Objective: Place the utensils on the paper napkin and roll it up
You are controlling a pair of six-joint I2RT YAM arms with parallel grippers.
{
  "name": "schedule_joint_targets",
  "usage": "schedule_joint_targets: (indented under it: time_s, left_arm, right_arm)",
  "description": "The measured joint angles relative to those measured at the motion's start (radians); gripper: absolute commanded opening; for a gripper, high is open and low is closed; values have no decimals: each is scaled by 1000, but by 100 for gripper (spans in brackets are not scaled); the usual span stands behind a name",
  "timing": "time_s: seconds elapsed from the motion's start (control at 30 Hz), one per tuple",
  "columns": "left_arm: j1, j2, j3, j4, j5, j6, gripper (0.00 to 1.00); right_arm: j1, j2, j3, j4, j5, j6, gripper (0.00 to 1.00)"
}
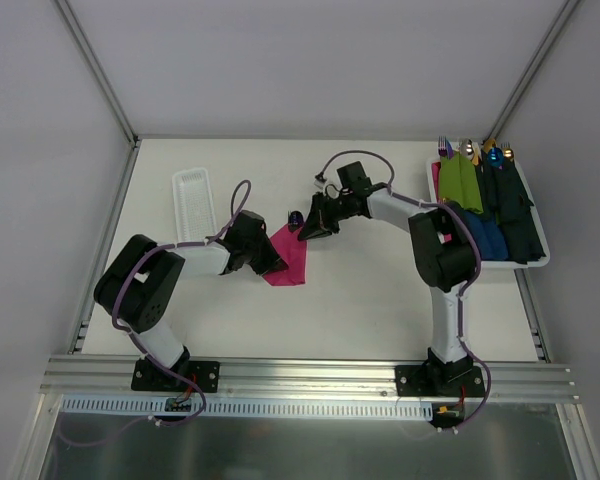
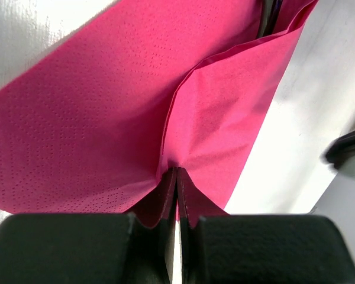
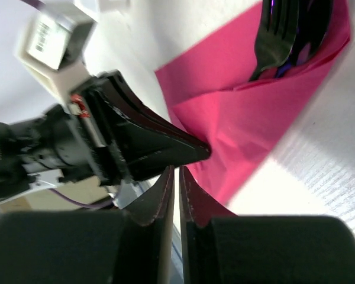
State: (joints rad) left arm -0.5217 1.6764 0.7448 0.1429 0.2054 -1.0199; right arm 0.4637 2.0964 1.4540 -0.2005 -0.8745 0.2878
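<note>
surface (image 1: 380, 290): carries everything we list below.
paper napkin (image 1: 290, 265): lies between our two arms, one flap folded over the utensils.
fork (image 3: 278, 35), spoon (image 3: 310, 26): side by side in the fold, long axis running away from us.
left fingers (image 2: 160, 201): pinching the napkin's left edge, square to that axis.
right fingers (image 3: 157, 201): narrow, at the far corner; whether they hold paper we cannot tell.

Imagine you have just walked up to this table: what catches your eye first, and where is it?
The magenta paper napkin at mid-table stands out, folded over a dark fork and spoon. The left gripper is pinched shut on its fold, with the right gripper close by. At the far right, a white tray holds green, blue and navy rolled bundles.
</note>
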Motion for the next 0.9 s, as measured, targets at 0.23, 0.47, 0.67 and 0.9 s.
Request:
schedule_joint_targets:
  time_s: [0.23, 0.47, 0.67, 0.9]
  left_arm:
    - [0, 0, 1, 1, 5, 29, 0]
    - [0, 0, 3, -1, 18, 60, 0]
    - [0, -1, 5, -4, 21, 77, 0]
    - [0, -11, 6, -20, 24, 112, 6]
  right_arm:
    - [51, 10, 30, -79, 64, -112, 7]
    - [79, 37, 87, -81, 118, -150, 5]
    - [98, 97, 97, -83, 176, -174, 3]
    - [135, 129, 114, -99, 232, -196, 2]
